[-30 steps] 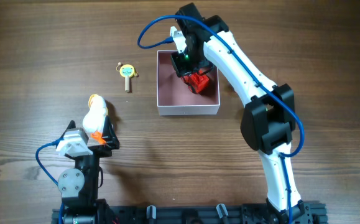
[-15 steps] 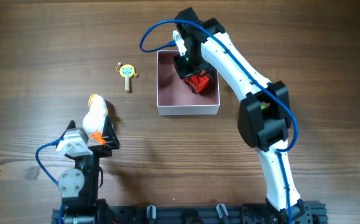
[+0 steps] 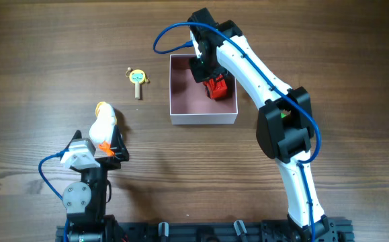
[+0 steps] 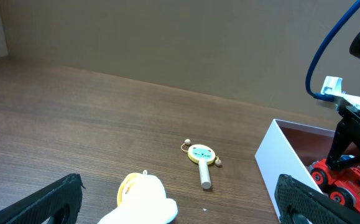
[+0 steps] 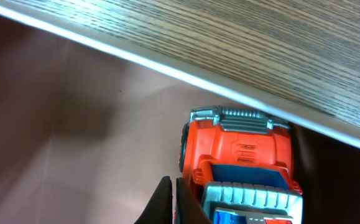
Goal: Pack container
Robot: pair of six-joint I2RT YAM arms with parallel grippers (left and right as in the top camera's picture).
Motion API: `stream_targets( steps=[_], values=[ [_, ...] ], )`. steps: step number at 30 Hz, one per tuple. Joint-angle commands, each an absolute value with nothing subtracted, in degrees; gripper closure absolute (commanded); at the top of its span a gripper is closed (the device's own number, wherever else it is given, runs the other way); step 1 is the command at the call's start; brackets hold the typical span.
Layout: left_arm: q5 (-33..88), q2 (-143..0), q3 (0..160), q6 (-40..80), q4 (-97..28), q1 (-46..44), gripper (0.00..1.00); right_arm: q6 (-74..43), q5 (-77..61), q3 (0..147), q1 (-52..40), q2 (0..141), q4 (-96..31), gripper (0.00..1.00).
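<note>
Where the wooden table (image 3: pixel 46 54) shows, the container (image 3: pixel 204 118) sits right of centre; the right gripper (image 3: pixel 204 67), fingers together, hangs inside it beside a red truck (image 3: pixel 215 87); the left gripper (image 4: pixel 178 186) stands wide open above a duck (image 3: pixel 103 124), a rattle (image 3: pixel 137 77) nearby.

Toy truck (image 3: pixel 215 87) inside container (image 3: pixel 203 119)

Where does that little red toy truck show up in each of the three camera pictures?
Overhead: the red toy truck sits upper centre, inside the white-walled pink container.
Left wrist: the truck is at the bottom right.
Right wrist: it is lower centre-right.
Shared landmark: the container's white wall.
</note>
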State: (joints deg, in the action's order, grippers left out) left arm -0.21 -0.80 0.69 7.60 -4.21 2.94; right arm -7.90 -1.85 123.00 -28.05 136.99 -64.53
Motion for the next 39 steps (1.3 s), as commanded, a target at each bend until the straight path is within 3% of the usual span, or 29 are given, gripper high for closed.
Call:
stream_targets(
  steps=[1, 39],
  values=[
    [-0.93, -0.43, 0.32, 6.44, -4.05, 2.5, 0.0, -11.0, 1.91, 122.89, -28.1, 138.32, -64.99, 0.96],
    [-0.93, -0.43, 0.32, 6.44, -4.05, 2.5, 0.0, -24.58, 7.73, 122.89, -28.1, 138.32, -64.2, 0.96]
  ],
)
